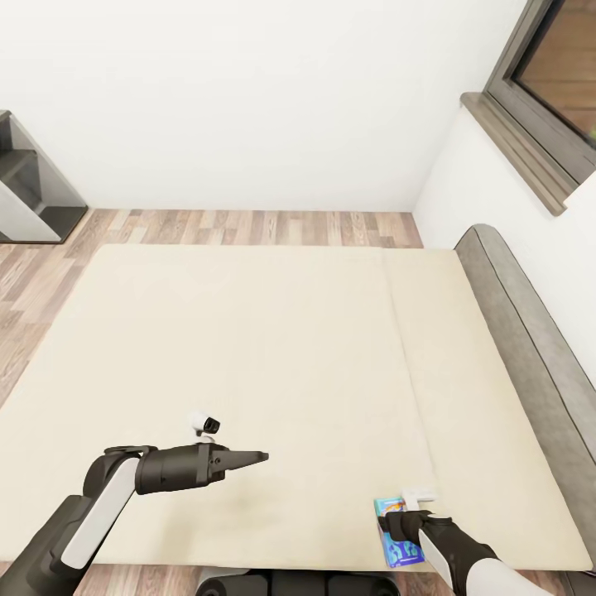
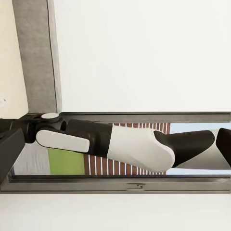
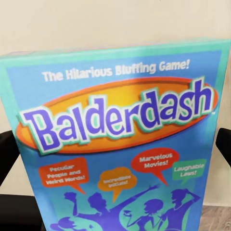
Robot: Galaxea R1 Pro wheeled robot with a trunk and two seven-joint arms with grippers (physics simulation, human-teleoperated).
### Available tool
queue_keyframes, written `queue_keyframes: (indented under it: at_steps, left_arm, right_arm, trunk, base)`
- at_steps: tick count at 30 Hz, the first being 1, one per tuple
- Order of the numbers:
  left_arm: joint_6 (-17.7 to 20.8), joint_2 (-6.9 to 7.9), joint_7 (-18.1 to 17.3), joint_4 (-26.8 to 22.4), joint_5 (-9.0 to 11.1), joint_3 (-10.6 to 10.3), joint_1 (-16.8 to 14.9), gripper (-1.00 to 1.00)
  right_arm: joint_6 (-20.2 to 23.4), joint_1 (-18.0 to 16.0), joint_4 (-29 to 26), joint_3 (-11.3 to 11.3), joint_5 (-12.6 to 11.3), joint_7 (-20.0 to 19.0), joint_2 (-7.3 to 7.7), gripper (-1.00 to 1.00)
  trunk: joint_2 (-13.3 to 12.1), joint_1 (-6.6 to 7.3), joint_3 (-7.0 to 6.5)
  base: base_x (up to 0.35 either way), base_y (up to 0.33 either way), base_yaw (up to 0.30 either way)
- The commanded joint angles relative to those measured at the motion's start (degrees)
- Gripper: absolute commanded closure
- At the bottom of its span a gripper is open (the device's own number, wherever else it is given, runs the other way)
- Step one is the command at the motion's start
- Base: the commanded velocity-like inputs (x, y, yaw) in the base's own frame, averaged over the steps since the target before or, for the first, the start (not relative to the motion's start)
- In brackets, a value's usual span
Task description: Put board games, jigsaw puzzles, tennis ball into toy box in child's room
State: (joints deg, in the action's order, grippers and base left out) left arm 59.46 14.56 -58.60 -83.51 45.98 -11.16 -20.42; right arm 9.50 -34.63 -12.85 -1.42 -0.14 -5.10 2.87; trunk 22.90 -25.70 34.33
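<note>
A blue board game (image 1: 391, 548), a box printed "Balderdash" (image 3: 115, 120), lies flat on the beige bed (image 1: 248, 348) by its near edge. My right gripper (image 1: 399, 523) is over the box and open. Its dark fingers (image 3: 8, 151) stand on either side of the box, close to its long edges (image 3: 115, 154). My left gripper (image 1: 252, 457) hovers open above the bare mattress, well to the left of the box, with nothing between its fingers (image 2: 10, 149). The table, toy box, jigsaw puzzles and tennis ball are out of view.
A grey headboard (image 1: 530, 331) runs along the bed's right side under a dark-framed window (image 1: 546, 91). Wood floor (image 1: 248, 225) lies beyond the bed, with a dark shelf unit (image 1: 29, 190) at the far left. My right forearm (image 2: 125, 142) crosses the left wrist view.
</note>
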Motion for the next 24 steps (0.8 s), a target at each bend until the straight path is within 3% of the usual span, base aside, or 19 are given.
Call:
queue_keyframes:
  at_steps: [1, 8, 24]
  left_arm:
    - [0.2, 0.03, -0.1, 0.0, 0.1, -0.1, -0.1, -1.0]
    - [0.2, 0.09, -0.1, 0.0, 0.1, 0.0, -0.1, -1.0]
    - [0.2, 0.05, -0.1, 0.0, 0.1, 0.0, -0.1, -1.0]
  right_arm:
    - [0.3, 0.1, 0.2, -0.4, -1.1, 0.2, 0.0, -1.0]
    - [0.3, 0.1, 0.2, -0.4, -1.0, 4.8, -0.42, -1.0]
    - [0.3, 0.1, 0.2, -0.4, -1.0, 5.4, -0.45, -1.0]
  trunk:
    - [0.0, -0.08, 0.07]
    - [0.0, -0.08, 0.07]
    - [0.0, -0.08, 0.07]
  base:
    - [0.0, 0.0, 0.0]
    - [0.0, 0.0, 0.0]
    - [0.0, 0.0, 0.0]
